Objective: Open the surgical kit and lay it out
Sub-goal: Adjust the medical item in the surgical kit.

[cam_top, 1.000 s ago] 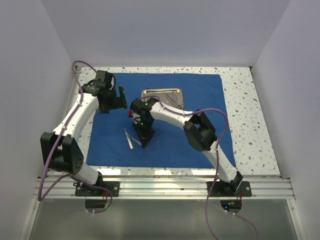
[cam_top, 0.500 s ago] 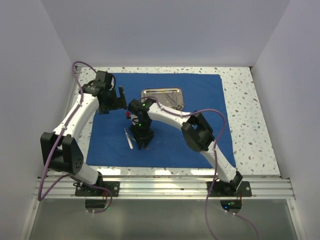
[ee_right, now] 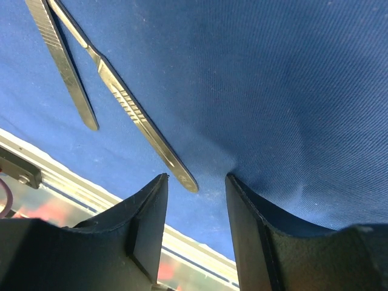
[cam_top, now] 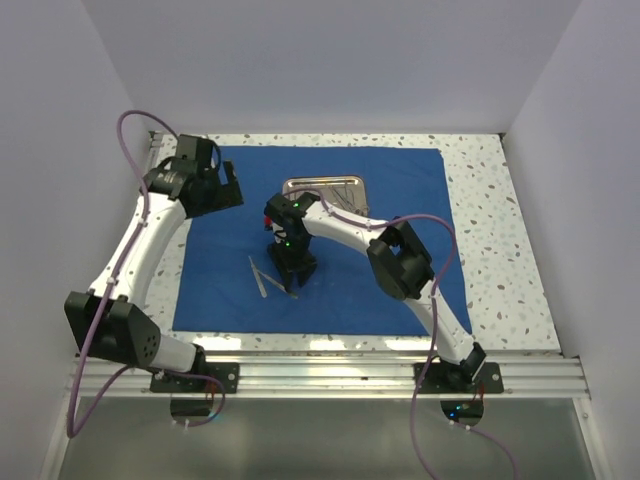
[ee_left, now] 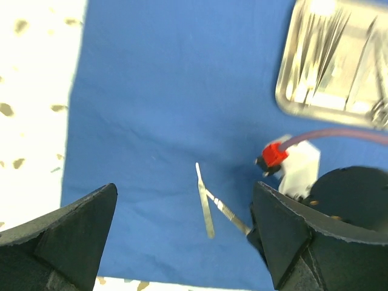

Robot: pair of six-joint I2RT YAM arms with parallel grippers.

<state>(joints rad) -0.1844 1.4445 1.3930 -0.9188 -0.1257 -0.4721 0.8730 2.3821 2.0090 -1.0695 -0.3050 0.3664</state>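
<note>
The royal-blue cloth lies spread flat on the table. The steel tray sits on it at the back with several thin instruments inside; it also shows in the left wrist view. Two silver instruments lie on the cloth in a V, a plain handle and a scalpel handle. My right gripper is open, its tips down on the cloth just past the scalpel handle's end. My left gripper is open and empty, raised over the cloth's back left.
The speckled tabletop borders the cloth on the right, back and left. White walls close in on three sides. The aluminium rail with both arm bases runs along the near edge.
My left arm has swung back and to the left, away from the middle. My right gripper has shifted slightly on the cloth beside the two instruments, which now lie free.
</note>
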